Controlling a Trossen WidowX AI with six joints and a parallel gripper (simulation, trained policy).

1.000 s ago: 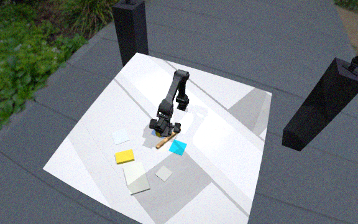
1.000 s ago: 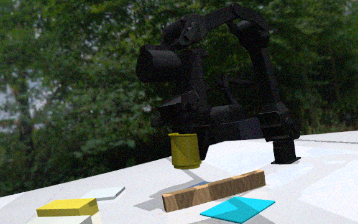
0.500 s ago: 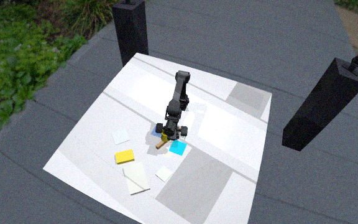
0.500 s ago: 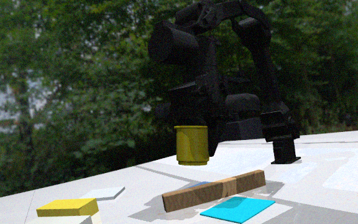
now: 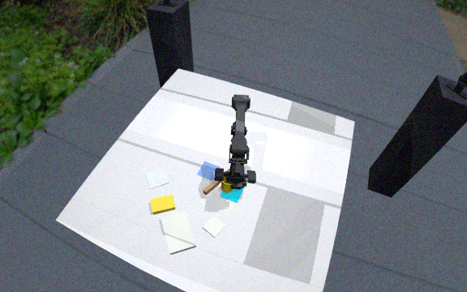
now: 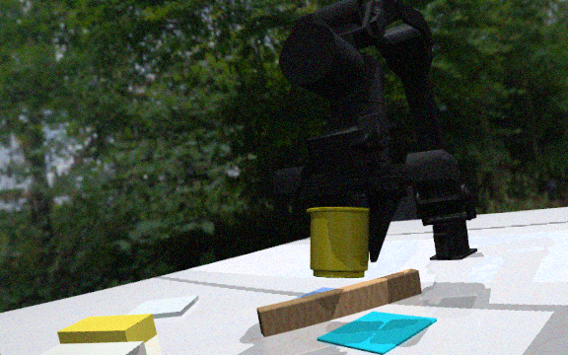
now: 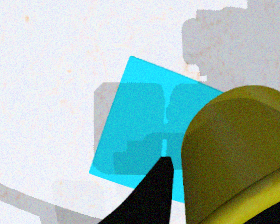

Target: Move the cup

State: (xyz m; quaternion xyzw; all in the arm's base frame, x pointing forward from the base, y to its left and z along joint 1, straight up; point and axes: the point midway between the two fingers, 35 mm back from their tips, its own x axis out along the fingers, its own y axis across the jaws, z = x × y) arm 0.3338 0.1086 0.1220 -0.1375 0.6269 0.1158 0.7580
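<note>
Leafy trees are standing behind a white tabletop. At left, a yellow block [image 5: 163, 203] [image 6: 107, 328] is lying flat; rightward, the gripper [image 5: 235, 184] [image 6: 374, 258] [image 7: 182, 166] is grasping the upright mustard cup [image 5: 227, 185] [image 6: 339, 243] [image 7: 236, 145] aloft. Lifting is done; lowering onto the cyan pad [image 5: 234, 195] [image 6: 378, 331] [image 7: 136, 120], apparently the goal, and releasing are remaining.

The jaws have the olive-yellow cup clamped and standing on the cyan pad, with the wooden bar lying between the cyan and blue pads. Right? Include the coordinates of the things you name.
Not standing: the exterior view shows the cup [image 5: 227, 185] [image 6: 339, 243] [image 7: 236, 145] held in the air. The rest is right.
</note>
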